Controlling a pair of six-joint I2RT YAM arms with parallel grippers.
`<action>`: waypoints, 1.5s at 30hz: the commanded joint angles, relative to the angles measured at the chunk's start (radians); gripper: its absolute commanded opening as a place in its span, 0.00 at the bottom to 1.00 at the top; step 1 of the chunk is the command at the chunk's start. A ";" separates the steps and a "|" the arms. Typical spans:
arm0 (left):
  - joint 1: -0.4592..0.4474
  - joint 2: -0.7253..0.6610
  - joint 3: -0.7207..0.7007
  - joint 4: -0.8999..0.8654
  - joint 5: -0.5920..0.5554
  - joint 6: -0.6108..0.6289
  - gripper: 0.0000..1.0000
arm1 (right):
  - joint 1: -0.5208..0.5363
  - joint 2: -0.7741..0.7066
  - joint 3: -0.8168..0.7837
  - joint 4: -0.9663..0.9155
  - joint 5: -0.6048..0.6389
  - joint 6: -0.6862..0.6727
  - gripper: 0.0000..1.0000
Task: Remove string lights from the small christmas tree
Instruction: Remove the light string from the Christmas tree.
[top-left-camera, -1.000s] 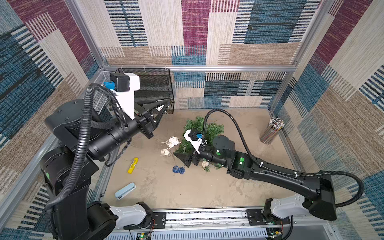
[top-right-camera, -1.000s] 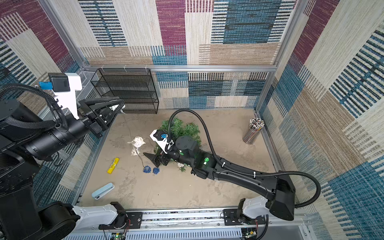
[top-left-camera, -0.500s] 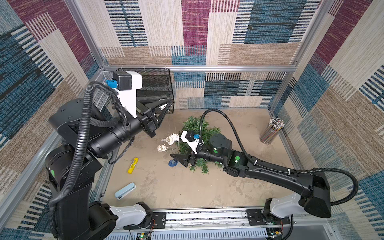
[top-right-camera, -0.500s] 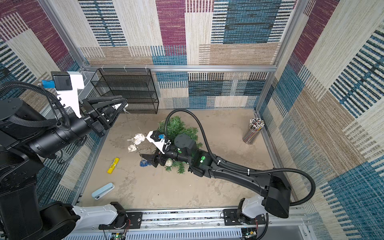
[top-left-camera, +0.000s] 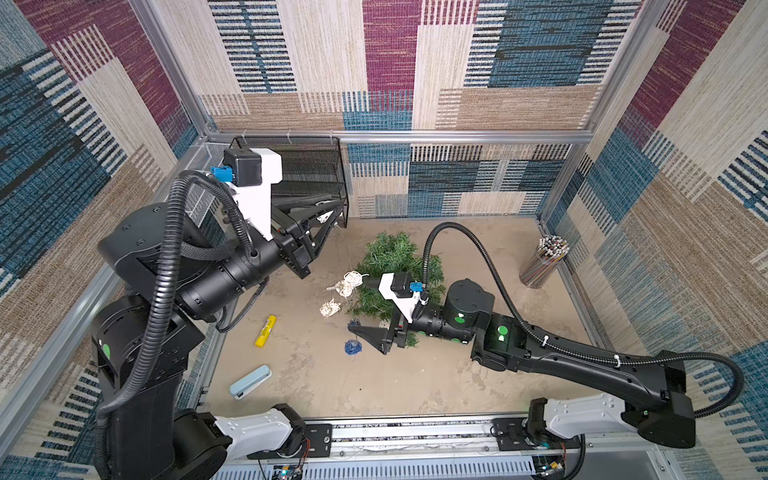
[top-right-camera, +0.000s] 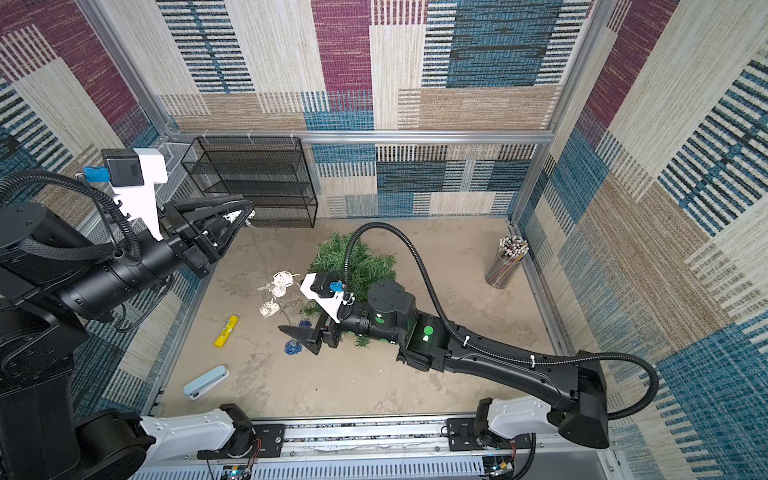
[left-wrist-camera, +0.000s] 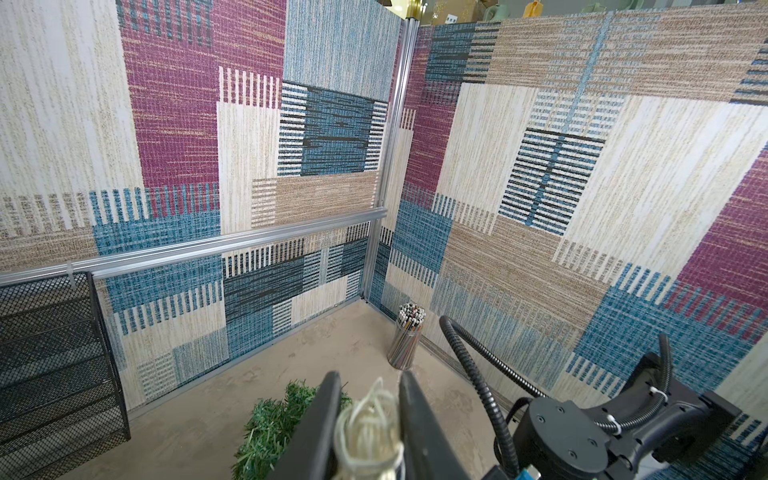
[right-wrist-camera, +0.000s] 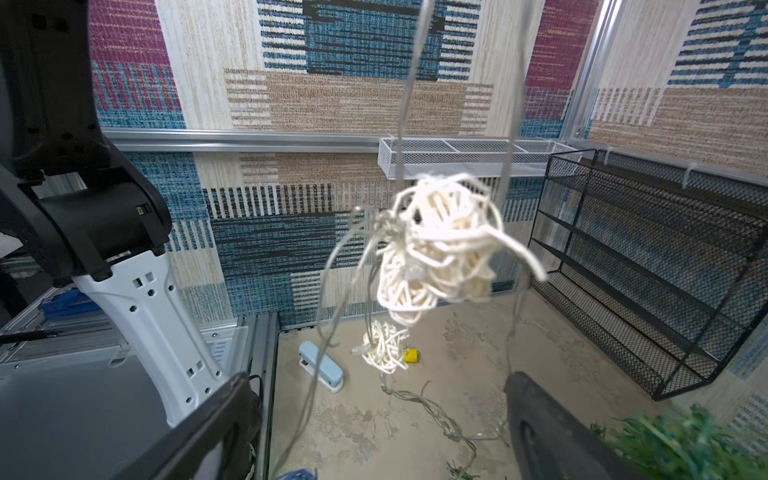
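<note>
The small christmas tree stands mid-floor, partly under my right arm. The string lights trail from it. Three cream balls hang on thin wires that rise to my left gripper. That gripper is high by the shelf, shut on another cream ball. A dark blue ball lies on the floor beside my right gripper. The right gripper is low, left of the tree and open, with only loose wire on the floor between its fingers.
A black mesh shelf stands at the back left. A clear cup of coloured sticks is at the back right. A yellow tube and a light blue stapler lie front left.
My right gripper slid left, then came back right, its jaws narrowing a little and widening again. The left gripper rose slightly and settled back, still shut on its cream ball.
</note>
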 joint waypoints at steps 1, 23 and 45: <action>0.001 0.001 0.010 0.037 0.009 -0.014 0.27 | 0.009 0.000 0.007 -0.018 -0.011 0.000 1.00; 0.001 -0.031 -0.061 0.090 0.052 -0.027 0.27 | 0.015 0.202 0.095 0.234 0.070 0.094 0.92; 0.001 -0.145 -0.327 0.106 -0.218 0.092 0.28 | 0.090 0.035 0.113 0.198 0.125 0.005 0.03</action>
